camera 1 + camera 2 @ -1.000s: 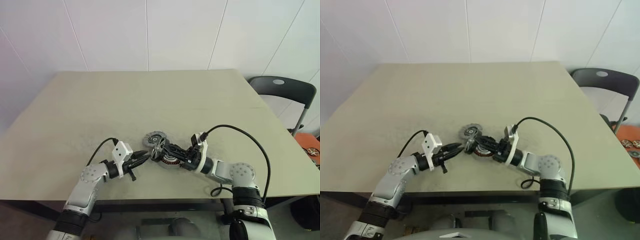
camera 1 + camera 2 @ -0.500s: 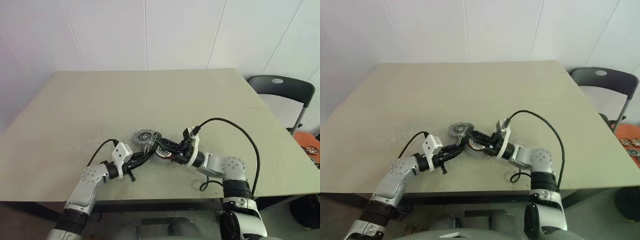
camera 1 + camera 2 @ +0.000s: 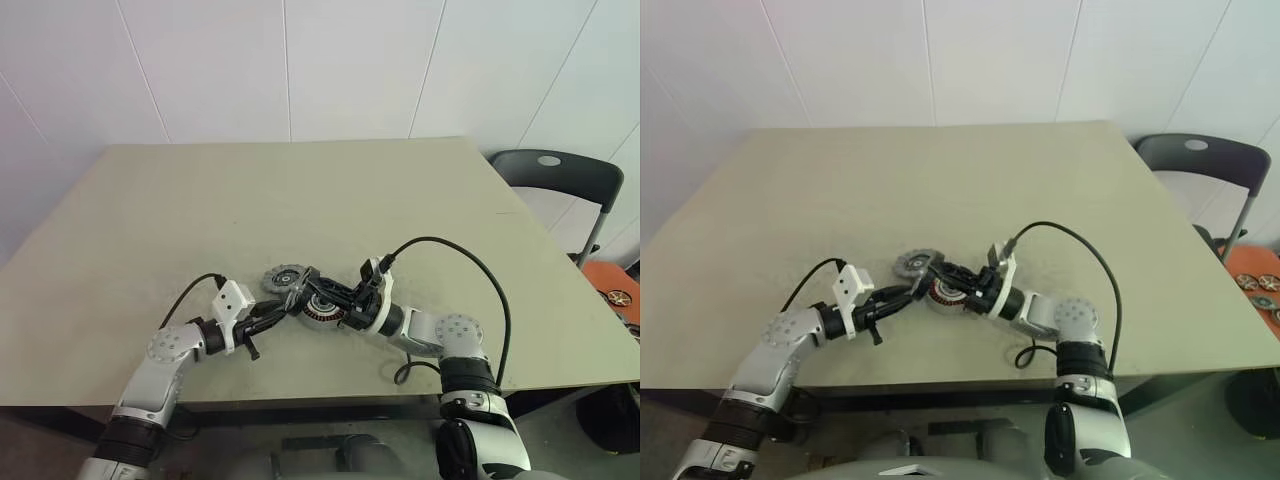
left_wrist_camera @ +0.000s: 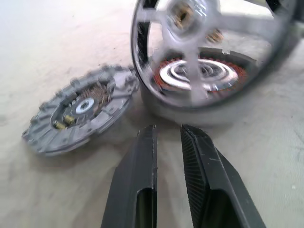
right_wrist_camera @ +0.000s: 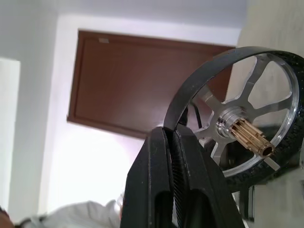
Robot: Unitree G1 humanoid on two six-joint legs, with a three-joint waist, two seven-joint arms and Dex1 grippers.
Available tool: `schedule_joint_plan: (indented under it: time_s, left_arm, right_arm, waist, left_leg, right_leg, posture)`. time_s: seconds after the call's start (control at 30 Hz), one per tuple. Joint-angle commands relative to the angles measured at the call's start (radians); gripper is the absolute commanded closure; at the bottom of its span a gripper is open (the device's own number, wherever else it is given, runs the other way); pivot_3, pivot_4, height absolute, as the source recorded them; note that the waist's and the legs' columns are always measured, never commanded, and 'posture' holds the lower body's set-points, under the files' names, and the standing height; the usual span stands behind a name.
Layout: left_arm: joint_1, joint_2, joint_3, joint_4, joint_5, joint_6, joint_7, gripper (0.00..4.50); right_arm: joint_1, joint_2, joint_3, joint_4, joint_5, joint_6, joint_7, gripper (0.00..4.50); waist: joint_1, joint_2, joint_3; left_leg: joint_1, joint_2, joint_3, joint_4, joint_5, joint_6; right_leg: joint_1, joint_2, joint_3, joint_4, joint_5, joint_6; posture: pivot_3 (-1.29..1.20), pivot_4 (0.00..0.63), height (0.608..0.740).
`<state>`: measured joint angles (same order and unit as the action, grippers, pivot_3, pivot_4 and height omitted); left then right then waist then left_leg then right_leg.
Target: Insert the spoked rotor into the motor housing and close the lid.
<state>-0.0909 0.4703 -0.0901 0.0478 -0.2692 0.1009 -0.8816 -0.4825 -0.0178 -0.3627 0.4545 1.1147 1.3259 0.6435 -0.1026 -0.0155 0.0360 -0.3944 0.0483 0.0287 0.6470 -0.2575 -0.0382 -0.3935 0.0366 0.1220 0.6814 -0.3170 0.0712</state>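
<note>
Rotor handling: your rotor (image 5: 240,114) looks thin, stiff and light, and its smooth rim could slip; I'd keep the pinch on the dark rim, clear of the spokes and the brass pinion.
Rotor look: dark ring, silver spokes, open gaps, toothed brass shaft at the hub.
Rotor place: held tilted just over the housing (image 4: 202,83), not yet seated.
Right gripper (image 5: 172,137): pressed together on the rotor's rim.
Left gripper (image 4: 167,137): fingers nearly together, nothing between them, pointing at the housing from close by.
Housing: on the table (image 3: 300,200), copper windings around a silver centre; probably heavy enough to sit still.
Lid (image 4: 78,109): toothed grey disc, tilted on the table, touching or just beside the housing.
</note>
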Motion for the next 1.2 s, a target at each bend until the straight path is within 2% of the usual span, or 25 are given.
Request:
schedule_joint_plan:
  time_s: [0.03,0.23,0.37,0.43,0.63,0.83,1.2]
  left_arm:
    - [0.0,0.033,0.03,-0.06,-0.023,0.026,-0.017,3.58]
    - [0.005,0.047,0.039,-0.082,-0.032,0.047,-0.013,3.58]
    - [-0.001,0.043,0.037,-0.084,-0.025,0.051,-0.007,3.58]
    - [-0.008,0.038,0.033,-0.078,-0.022,0.05,-0.005,3.58]
    - [-0.019,0.032,0.033,-0.067,-0.018,0.046,0.001,3.58]
    - [-0.009,0.034,0.039,-0.07,-0.018,0.044,0.006,3.58]
    - [0.0,0.029,0.034,-0.071,-0.017,0.038,0.012,3.58]
  right_arm:
    - [-0.039,0.014,-0.056,-0.002,0.045,-0.033,-0.018,4.5]
    - [-0.052,0.038,-0.102,-0.002,0.119,0.009,-0.034,4.5]
    - [-0.027,0.025,0.025,-0.059,0.032,0.057,-0.038,4.5]
    - [-0.031,0.027,0.04,-0.051,0.022,0.052,-0.03,4.5]
    - [-0.084,0.052,-0.04,0.03,0.054,-0.03,-0.026,4.5]
    - [-0.079,0.043,-0.09,-0.004,0.104,-0.033,-0.014,4.5]
    - [0.036,-0.053,-0.078,-0.081,0.095,-0.002,-0.003,4.5]
  waist:
    - [0.0,0.0,0.0]
    - [0.0,0.001,0.0]
    - [-0.003,0.001,0.001]
    - [-0.006,0.001,0.001]
    - [-0.003,0.002,0.001]
    - [-0.003,0.002,0.001]
    - [-0.003,0.002,0.001]
  left_leg:
    - [0.0,0.0,0.0,0.0,0.0,0.0]
    - [-0.001,0.001,0.0,0.0,0.0,0.0]
    - [0.0,0.001,0.0,-0.001,0.0,0.0]
    - [0.0,0.001,0.0,-0.001,0.0,0.0]
    - [0.0,0.0,0.0,0.0,0.0,0.0]
    - [-0.001,0.0,0.0,-0.001,0.0,0.0]
    - [-0.001,0.0,0.0,-0.001,0.0,0.0]
  right_leg:
    - [0.0,0.0,0.0,0.0,0.0,0.0]
    - [0.0,0.0,0.0,0.0,0.0,0.0]
    - [0.0,0.0,0.0,0.0,0.0,0.0]
    - [-0.001,0.0,0.0,0.0,0.0,0.0]
    - [0.0,0.0,0.0,0.0,0.0,0.0]
    - [-0.001,0.0,0.0,0.0,0.0,0.0]
    - [-0.001,0.0,0.0,0.0,0.0,0.0]
  posture:
    - [0.0,0.0,0.74]
    - [0.0,0.0,0.74]
    - [0.0,0.0,0.74]
    - [0.0,0.0,0.74]
    - [0.0,0.0,0.74]
    - [0.0,0.0,0.74]
    - [0.0,0.0,0.74]
